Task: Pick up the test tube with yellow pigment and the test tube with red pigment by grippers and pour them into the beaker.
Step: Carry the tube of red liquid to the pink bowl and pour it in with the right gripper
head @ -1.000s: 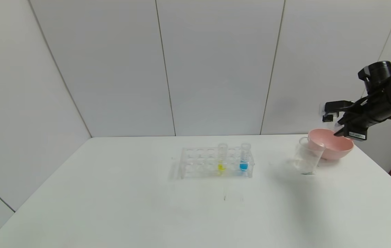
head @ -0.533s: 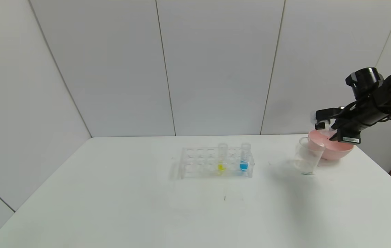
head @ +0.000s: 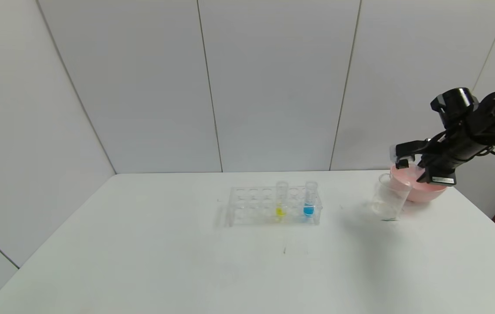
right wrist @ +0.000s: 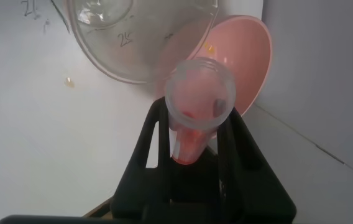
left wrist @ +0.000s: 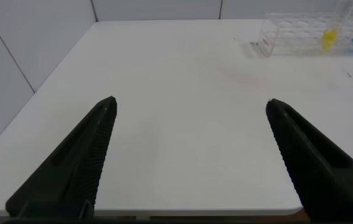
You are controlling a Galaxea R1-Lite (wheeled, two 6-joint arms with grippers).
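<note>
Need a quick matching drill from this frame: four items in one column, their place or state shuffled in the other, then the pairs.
1. test tube with red pigment
2. test tube with yellow pigment
3. beaker
4. left gripper

A. open over bare table
B. standing in the clear rack
C. held in the right gripper
D. on the table beside the pink bowl

Pairs: 1-C, 2-B, 3-D, 4-A

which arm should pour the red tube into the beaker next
Right. The right gripper holds the test tube with red pigment near the beaker; the left gripper hangs open and empty, far off.
</note>
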